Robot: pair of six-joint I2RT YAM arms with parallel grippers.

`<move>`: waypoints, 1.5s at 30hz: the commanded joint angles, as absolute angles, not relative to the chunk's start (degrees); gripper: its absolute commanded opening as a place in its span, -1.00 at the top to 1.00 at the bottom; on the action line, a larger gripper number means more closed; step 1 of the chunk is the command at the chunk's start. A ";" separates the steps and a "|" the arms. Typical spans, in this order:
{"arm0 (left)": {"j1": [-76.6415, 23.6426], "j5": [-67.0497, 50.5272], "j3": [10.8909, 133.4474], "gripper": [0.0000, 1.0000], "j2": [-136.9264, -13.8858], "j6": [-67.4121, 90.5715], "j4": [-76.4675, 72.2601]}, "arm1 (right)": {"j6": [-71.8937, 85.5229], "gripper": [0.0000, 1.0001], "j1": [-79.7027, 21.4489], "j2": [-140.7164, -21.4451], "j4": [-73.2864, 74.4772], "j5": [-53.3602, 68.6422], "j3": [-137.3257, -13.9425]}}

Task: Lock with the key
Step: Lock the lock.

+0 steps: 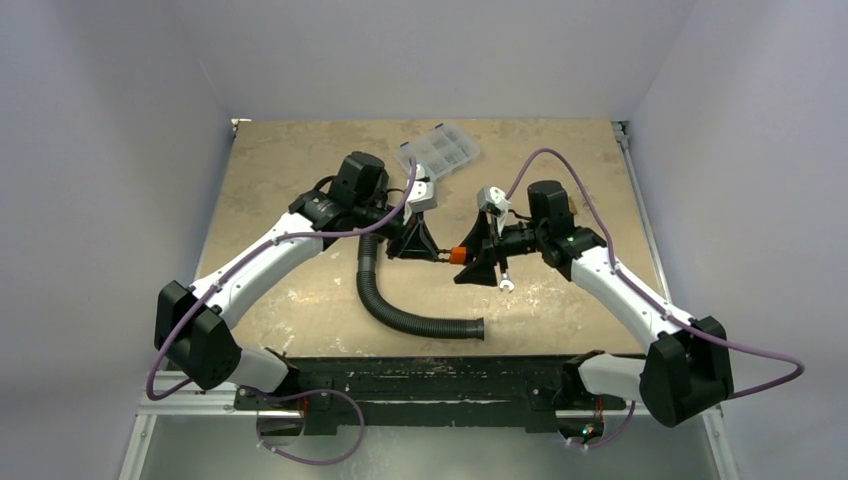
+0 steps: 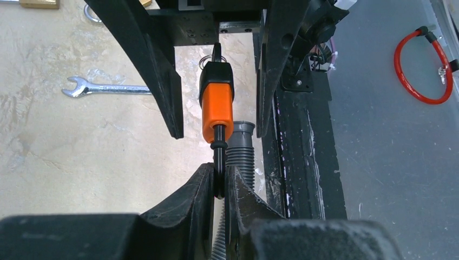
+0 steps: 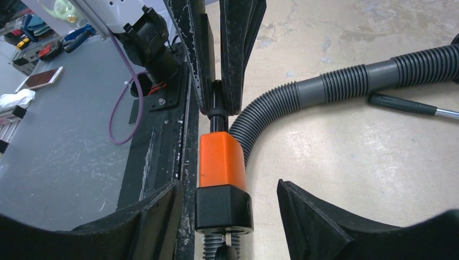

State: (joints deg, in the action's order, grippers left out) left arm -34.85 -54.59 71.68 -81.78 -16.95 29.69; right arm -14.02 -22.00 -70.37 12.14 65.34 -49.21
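Note:
An orange padlock with a black base is held in the air between my two grippers. My left gripper is shut on its black shackle, and the orange body points away from it. My right gripper is open. Its fingers stand on either side of the lock's black base without clamping it. A key sits in the keyhole at the base, its head low between the right fingers. The key ring shows behind the lock.
A grey corrugated hose curves over the table under the lock. A wrench and a screwdriver lie on the table. A clear organiser box stands at the back. A brass padlock lies near the wrench.

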 commanded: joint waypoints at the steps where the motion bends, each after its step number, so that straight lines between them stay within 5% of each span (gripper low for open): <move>1: -33.88 -59.60 73.30 1.00 -79.83 -13.54 24.22 | -14.18 -0.39 -22.67 -68.25 8.46 64.48 -48.62; 13: -32.95 -61.29 70.92 1.00 -79.97 -7.70 18.19 | -10.01 -0.03 -22.77 -66.84 4.94 66.41 -48.34; 24: -32.77 -62.14 69.93 1.00 -80.14 -5.03 15.50 | -8.16 1.00 -22.76 -67.67 4.85 67.55 -49.74; 34: -32.87 -65.43 63.17 1.00 -81.38 11.13 -2.76 | -5.98 1.00 -23.59 -68.47 3.14 66.50 -49.85; 45: -36.12 -63.40 61.17 1.00 -82.56 13.56 -6.59 | -5.00 1.00 -26.73 -70.22 2.65 65.02 -50.80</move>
State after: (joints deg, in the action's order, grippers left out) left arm -32.01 -63.66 61.60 -81.76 11.64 0.80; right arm -5.89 -23.27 -69.04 6.90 64.69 -48.49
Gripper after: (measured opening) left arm 0.125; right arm 0.343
